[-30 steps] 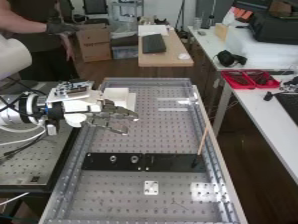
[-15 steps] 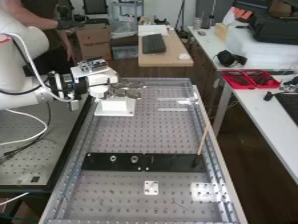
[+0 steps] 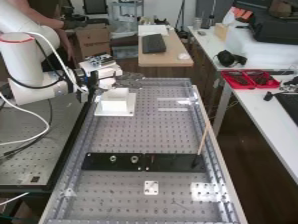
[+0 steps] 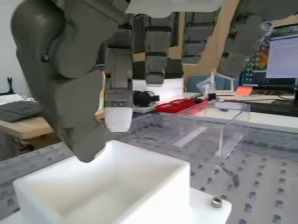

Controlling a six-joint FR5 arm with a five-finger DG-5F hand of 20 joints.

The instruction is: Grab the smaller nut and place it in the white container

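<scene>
The hand (image 3: 126, 80) is at the far left of the bench in the high view, just beyond and above the white container (image 3: 115, 101). In the wrist view the hand (image 4: 118, 90) hangs over the white container (image 4: 149, 186), its fingers relaxed and no part seen between thumb and fingers. The container stands upright on a white base, part of its inner floor visible. A small round metal piece (image 4: 216, 202) sits on the base's corner; whether it is the smaller nut or a screw, I cannot tell. The larger nut (image 3: 113, 158) and the bearing (image 3: 134, 159) stand on the black bar (image 3: 173, 162).
A thin stick (image 3: 203, 140) leans up from the bar's right end. A small white plate (image 3: 151, 188) lies on the perforated bench. Beyond the container in the wrist view stands a clear plastic box (image 4: 216, 125). Red trays (image 3: 249, 79) rest on the side table.
From in front of the container, the hand has moved toward the bench's far end, past and above it, bringing the container into full sight. The parts on the bar have not moved.
</scene>
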